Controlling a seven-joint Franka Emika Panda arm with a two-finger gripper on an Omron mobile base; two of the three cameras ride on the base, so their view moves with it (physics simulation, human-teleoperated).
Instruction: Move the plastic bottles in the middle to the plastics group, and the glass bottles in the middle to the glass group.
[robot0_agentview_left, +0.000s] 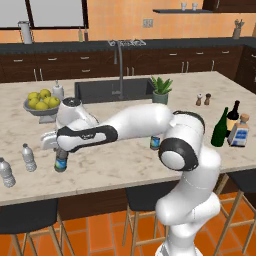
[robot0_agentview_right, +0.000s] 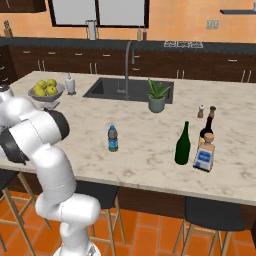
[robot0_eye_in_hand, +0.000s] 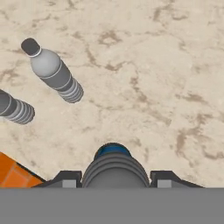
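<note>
Far left edge: two pale water bottles (robot0_agentview_left: 29, 157) upright near counter (robot0_agentview_left: 130, 160) front edge, a little apart; in hand view one (robot0_eye_in_hand: 53, 71) up left, other (robot0_eye_in_hand: 15, 107) at left border.
Just right of them: blue-capped plastic bottle (robot0_agentview_left: 61, 161) upright on counter, gripper (robot0_agentview_left: 60, 148) clamped around its upper part; in hand view dark ribbed body between both finger tips, blue label lower down beyond it.
Behind, left: bowl of yellow fruit (robot0_agentview_left: 41, 101), white dispenser (robot0_agentview_left: 58, 90).
Middle: second blue-capped bottle (robot0_agentview_right: 113, 138) alone, upright, well apart from both groups; sink (robot0_agentview_right: 127, 89) and potted plant (robot0_agentview_right: 157, 96) behind.
Right: green wine bottle (robot0_agentview_right: 183, 143) upright just left of tan-label dark bottle (robot0_agentview_right: 207, 127) and squat blue-label bottle (robot0_agentview_right: 204, 155).
</note>
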